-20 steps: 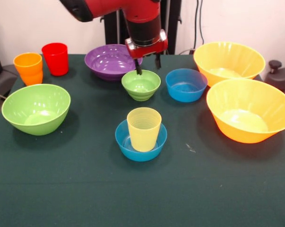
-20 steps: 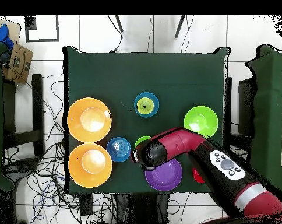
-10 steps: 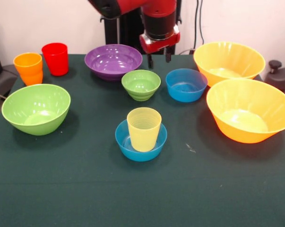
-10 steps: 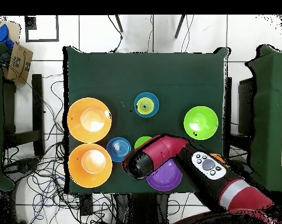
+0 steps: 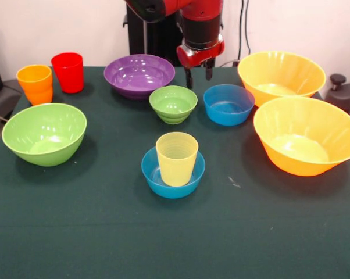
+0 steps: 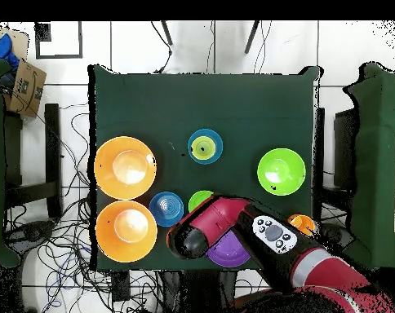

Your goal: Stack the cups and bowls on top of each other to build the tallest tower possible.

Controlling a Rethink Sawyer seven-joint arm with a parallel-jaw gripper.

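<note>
Red-and-black robot arm [image 6: 258, 232] reaches in from bottom right, covering most of the glossy purple bowl [image 6: 230, 251]. Pale yellow cup [image 6: 203, 147] sits inside a small blue bowl [image 6: 206, 147] mid-table. Two large orange bowls [image 6: 126, 167] left, second small blue bowl [image 6: 165, 208] beside them, large green bowl [image 6: 281, 169] right.

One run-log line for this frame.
end effector: open, empty, raised behind small green bowl | yellow cup: upright in blue bowl
</note>
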